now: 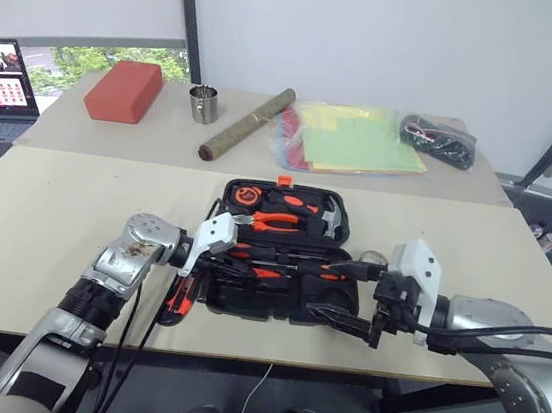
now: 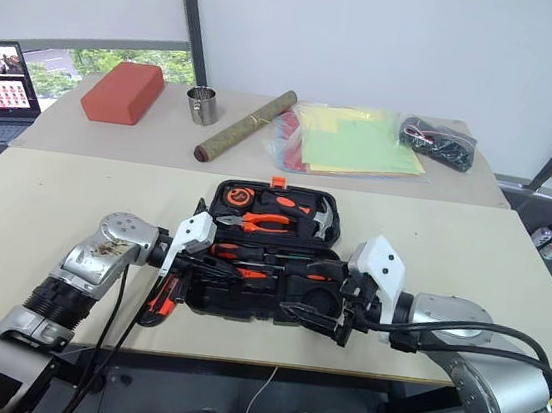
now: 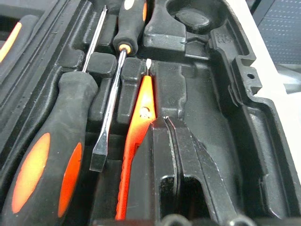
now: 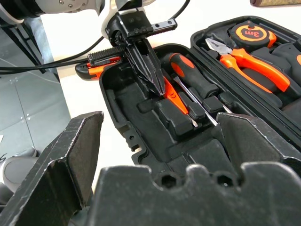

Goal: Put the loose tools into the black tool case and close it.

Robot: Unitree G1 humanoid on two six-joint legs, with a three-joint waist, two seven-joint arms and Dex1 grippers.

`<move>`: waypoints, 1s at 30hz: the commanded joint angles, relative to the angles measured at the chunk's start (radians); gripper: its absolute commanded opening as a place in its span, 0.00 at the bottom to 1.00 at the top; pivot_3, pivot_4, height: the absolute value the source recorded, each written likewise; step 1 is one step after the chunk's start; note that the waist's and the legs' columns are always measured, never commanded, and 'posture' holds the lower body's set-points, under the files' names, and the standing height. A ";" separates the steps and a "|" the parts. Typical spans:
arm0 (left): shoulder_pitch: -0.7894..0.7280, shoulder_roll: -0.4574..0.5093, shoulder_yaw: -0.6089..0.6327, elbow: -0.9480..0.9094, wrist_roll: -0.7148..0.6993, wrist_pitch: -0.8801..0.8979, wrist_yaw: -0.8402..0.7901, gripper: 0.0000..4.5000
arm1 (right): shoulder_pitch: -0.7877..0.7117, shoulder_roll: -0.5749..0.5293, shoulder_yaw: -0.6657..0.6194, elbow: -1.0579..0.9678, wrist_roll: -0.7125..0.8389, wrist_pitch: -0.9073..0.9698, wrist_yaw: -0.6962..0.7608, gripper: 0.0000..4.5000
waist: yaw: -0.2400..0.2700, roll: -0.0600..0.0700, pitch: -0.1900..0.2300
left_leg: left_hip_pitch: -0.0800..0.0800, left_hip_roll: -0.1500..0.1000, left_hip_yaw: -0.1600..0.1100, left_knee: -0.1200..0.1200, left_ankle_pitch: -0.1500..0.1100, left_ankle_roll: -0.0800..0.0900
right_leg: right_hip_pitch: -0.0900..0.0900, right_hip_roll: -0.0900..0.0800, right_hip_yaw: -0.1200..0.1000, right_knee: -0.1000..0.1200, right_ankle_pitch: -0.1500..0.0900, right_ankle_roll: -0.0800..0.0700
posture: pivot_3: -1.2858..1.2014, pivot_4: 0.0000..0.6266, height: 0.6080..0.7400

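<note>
The black tool case (image 1: pixel 244 303) lies open on the near table, its lid flat at the back. Two orange-and-black screwdrivers (image 3: pixel 42 165) rest in the base's recesses. Beside them lies the slim orange tester pen (image 3: pixel 141 108). My left gripper (image 4: pixel 160 92) is shut, its tips down at the pen's middle, with nothing between the fingers (image 3: pixel 164 141). The orange-black utility knife (image 1: pixel 176 300) lies on the table just left of the case, under my left wrist. My right gripper (image 1: pixel 323 288) hangs open over the case's front right corner.
Orange-handled pliers (image 1: pixel 279 224), a small hammer (image 1: pixel 330 216) and a tape measure (image 1: pixel 247 196) sit in the lid. On the far table are a red block (image 1: pixel 124 90), a metal cup (image 1: pixel 204 104), a rolled mat (image 1: pixel 247 123), coloured folders (image 1: pixel 360 139) and a laptop (image 1: pixel 0 92).
</note>
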 commanded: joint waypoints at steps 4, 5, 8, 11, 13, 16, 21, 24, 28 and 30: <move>0.044 0.065 0.124 -0.145 -0.100 0.160 0.030 0.01 | -0.027 0.000 0.004 -0.001 0.007 -0.014 0.014 1.00 | -0.007 0.000 0.000 | -0.001 0.000 0.000 -0.001 0.000 0.000 | -0.002 0.000 0.000 0.000 0.000 0.000 | 0.52 0.24 0.97; 0.082 0.100 0.165 -0.207 -0.132 0.207 0.036 0.01 | -0.034 -0.002 0.007 0.002 0.012 -0.015 0.025 1.00 | -0.011 0.000 0.000 | -0.002 0.000 0.000 -0.001 0.000 0.000 | -0.002 0.000 0.000 0.000 0.000 0.000 | 0.52 0.24 0.97; 0.218 0.193 0.295 -0.365 -0.198 0.321 0.087 0.15 | -0.064 -0.006 0.013 0.019 0.032 -0.015 0.062 1.00 | -0.019 0.000 0.000 | -0.002 0.000 0.000 -0.003 0.000 0.000 | -0.004 0.001 -0.001 0.000 0.000 -0.001 | 0.52 0.24 0.97; 0.445 0.266 0.490 -0.525 -0.222 0.409 0.177 0.39 | -0.114 -0.006 0.033 0.051 0.034 -0.027 0.113 1.00 | -0.028 0.000 0.001 | -0.002 0.000 0.000 -0.004 0.000 0.000 | -0.003 0.001 -0.001 -0.001 -0.001 -0.002 | 0.52 0.24 0.97; 0.589 0.273 0.610 -0.600 -0.234 0.450 0.226 0.55 | -0.135 -0.011 0.050 0.068 0.023 -0.040 0.149 1.00 | -0.027 0.000 0.001 | -0.001 0.000 0.000 -0.005 0.000 -0.001 | -0.003 0.001 -0.001 -0.002 -0.001 -0.001 | 0.52 0.24 0.97; 0.811 0.259 0.770 -0.691 -0.229 0.459 0.260 0.80 | -0.166 -0.021 0.080 0.091 0.008 -0.061 0.210 1.00 | -0.017 0.000 0.001 | -0.001 0.000 0.000 -0.005 -0.001 -0.002 | -0.002 0.000 -0.001 -0.003 -0.003 0.001 | 0.52 0.24 0.97; 0.918 0.230 0.876 -0.805 -0.293 0.546 0.349 0.99 | -0.201 -0.028 0.123 0.129 -0.027 -0.102 0.282 1.00 | 0.013 0.000 0.002 | -0.001 -0.001 -0.002 -0.005 -0.006 -0.010 | -0.002 -0.002 -0.001 -0.004 -0.004 0.004 | 0.52 0.24 0.97; 0.860 0.227 0.854 -0.891 -0.371 0.694 0.437 0.99 | -0.213 -0.025 0.147 0.152 -0.051 -0.124 0.307 1.00 | 0.019 0.000 0.002 | -0.001 -0.002 -0.002 -0.005 -0.006 -0.010 | -0.002 -0.003 -0.001 -0.004 -0.003 0.005 | 0.52 0.24 0.97; 0.693 0.199 0.756 -0.956 -0.423 0.925 0.611 0.99 | -0.215 -0.010 0.160 0.152 -0.069 -0.135 0.304 1.00 | 0.019 0.000 0.001 | -0.001 -0.002 -0.001 -0.005 -0.006 -0.010 | -0.001 -0.003 -0.001 -0.002 0.000 0.000 | 0.52 0.24 0.97; 0.583 0.168 0.646 -0.966 -0.402 1.032 0.713 0.99 | -0.203 0.001 0.159 0.141 -0.086 -0.146 0.282 1.00 | 0.016 0.000 0.001 | -0.001 -0.002 -0.001 -0.005 -0.006 -0.011 | -0.001 -0.001 0.000 -0.001 0.001 -0.001 | 0.52 0.24 0.97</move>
